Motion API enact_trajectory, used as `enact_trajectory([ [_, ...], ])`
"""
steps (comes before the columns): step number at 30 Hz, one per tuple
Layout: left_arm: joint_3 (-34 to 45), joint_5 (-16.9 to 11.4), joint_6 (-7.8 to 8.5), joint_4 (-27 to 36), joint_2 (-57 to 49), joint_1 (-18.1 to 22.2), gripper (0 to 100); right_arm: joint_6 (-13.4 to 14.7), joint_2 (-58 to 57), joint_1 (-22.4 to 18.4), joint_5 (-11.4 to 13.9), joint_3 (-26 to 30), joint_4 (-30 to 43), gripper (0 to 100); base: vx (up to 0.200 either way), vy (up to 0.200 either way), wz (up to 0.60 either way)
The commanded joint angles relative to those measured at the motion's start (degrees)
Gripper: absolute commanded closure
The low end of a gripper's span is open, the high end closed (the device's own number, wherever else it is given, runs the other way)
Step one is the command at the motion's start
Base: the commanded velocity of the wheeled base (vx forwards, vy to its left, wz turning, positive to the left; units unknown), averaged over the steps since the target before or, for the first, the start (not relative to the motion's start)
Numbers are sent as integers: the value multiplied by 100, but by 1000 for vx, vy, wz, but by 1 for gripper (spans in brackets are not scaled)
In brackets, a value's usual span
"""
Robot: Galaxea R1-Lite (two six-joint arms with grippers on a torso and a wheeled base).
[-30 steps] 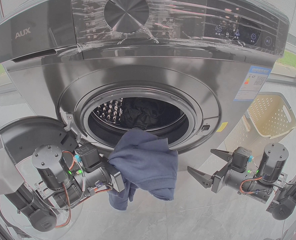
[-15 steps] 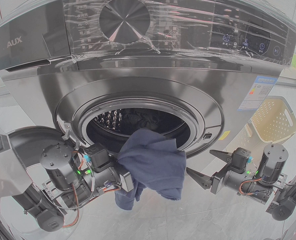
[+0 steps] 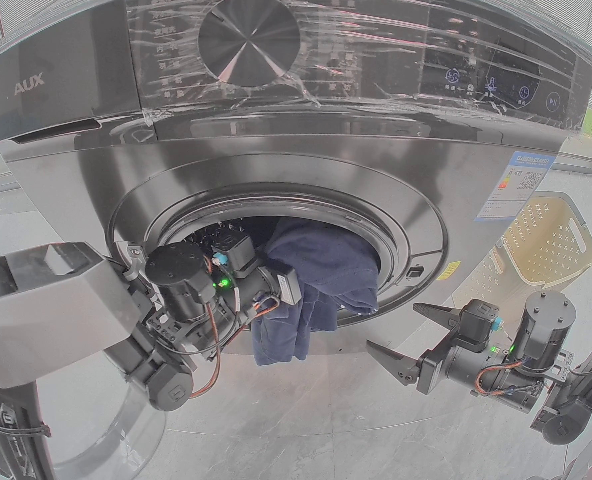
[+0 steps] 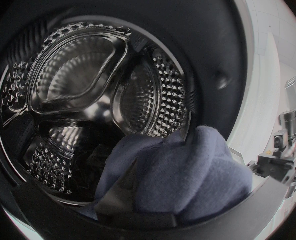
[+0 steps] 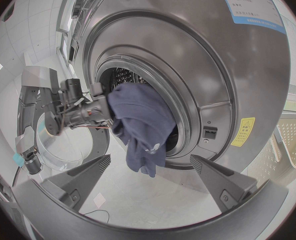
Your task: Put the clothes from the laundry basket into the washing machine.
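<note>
Moved inward since a moment ago, the left end effector (image 3: 304,283) clamps the navy garment (image 3: 332,265) half inside the washing machine (image 3: 402,188), tail hanging at 6 o'clock. At 4 o'clock the right end effector (image 3: 392,328) gapes wide, empty.

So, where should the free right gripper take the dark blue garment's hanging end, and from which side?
Probably take the dark blue garment by its loose end hanging below the door rim, coming from the robot's right, where the open right gripper is. That end dangles free; the upper part is bunched at the left gripper.
</note>
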Motion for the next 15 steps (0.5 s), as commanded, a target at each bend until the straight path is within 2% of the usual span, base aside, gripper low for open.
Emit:
enact_trajectory([
  [1, -830, 71, -15, 139, 889, 162, 100, 2, 21, 20, 13, -5, 1, 0, 0, 0, 0],
  [4, -1489, 80, -24, 359, 1144, 232, 100, 2, 30, 29, 22, -13, 1, 0, 0, 0, 0],
  [8, -2298, 150, -33, 966, 1425, 311, 100, 2, 127, 73, 13, -49, -8, 0, 0, 0, 0],
  [11, -2843, 159, -147, 1291, 1618, 329, 100, 2, 145, 91, 13, -57, -8, 0, 0, 0, 0],
  [13, -2992, 168, -165, 1396, 1671, 355, 100, 2, 145, 91, 13, -57, -8, 0, 0, 0, 0],
  [15, -3467, 229, -165, 1783, 1838, 575, 100, 2, 145, 82, 22, -57, -8, 0, 0, 0, 0],
])
